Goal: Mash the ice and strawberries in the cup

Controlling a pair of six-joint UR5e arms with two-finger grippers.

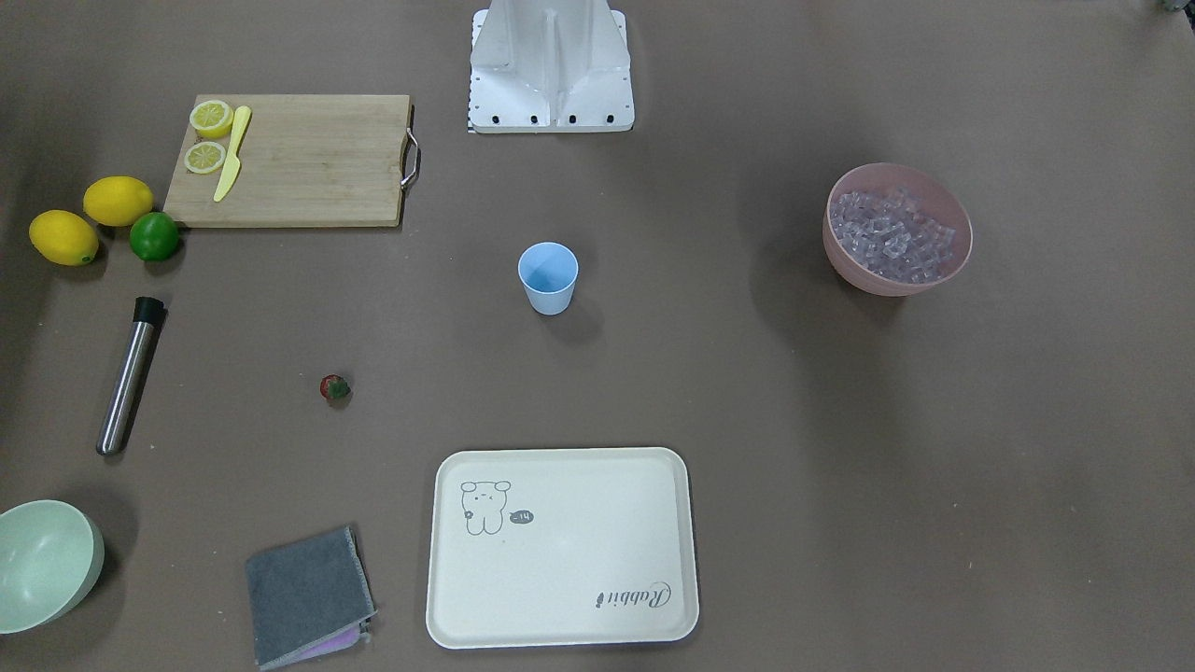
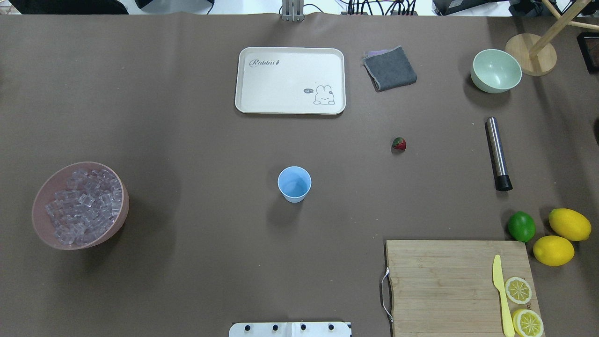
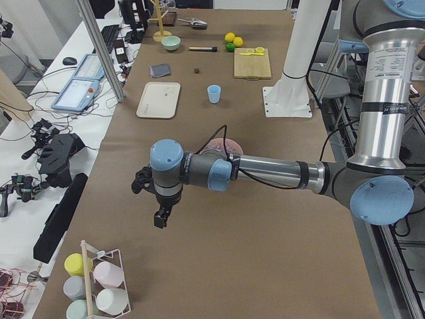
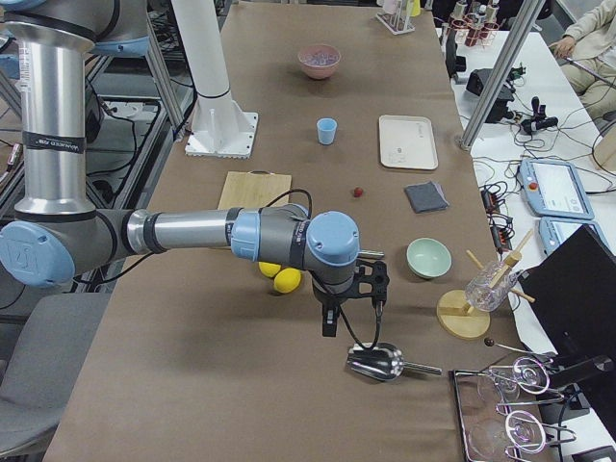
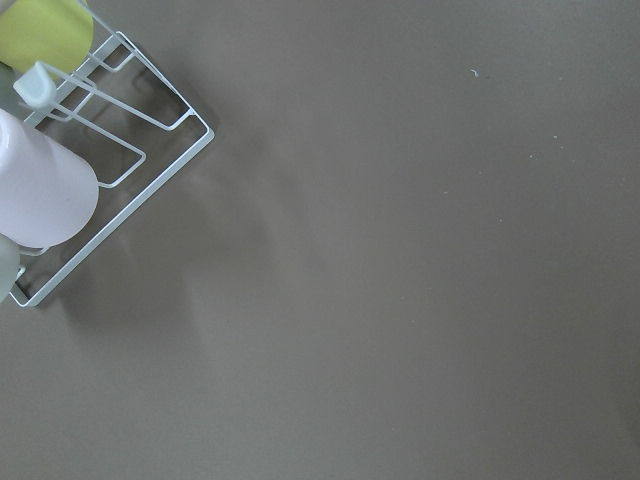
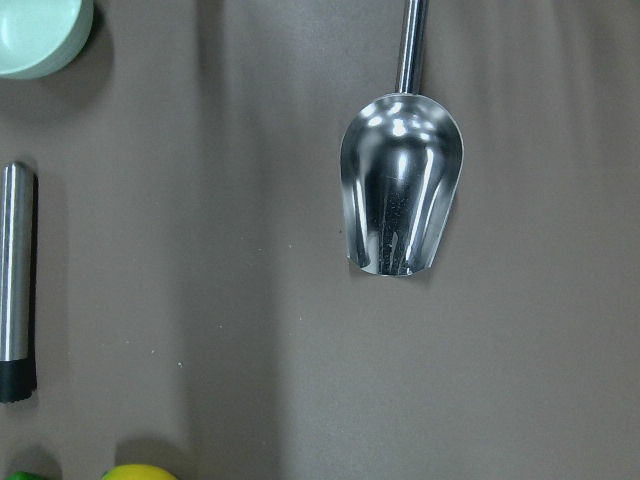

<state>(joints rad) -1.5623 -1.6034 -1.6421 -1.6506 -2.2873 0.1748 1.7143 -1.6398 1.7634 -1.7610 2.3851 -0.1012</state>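
Observation:
The empty light-blue cup stands upright at the table's middle. The ice fills a pink bowl on my left side. One small red strawberry lies on the table on my right side. My left gripper hangs over bare table beyond the pink bowl, far from the cup. My right gripper hangs over a steel scoop at the table's other end. Neither gripper's fingers show in the wrist views, but both are wide open.
A steel muddler, lime, two lemons and a cutting board with a knife lie on my right. A cream tray, grey cloth and pale green bowl sit far. A wire bottle rack is near my left gripper.

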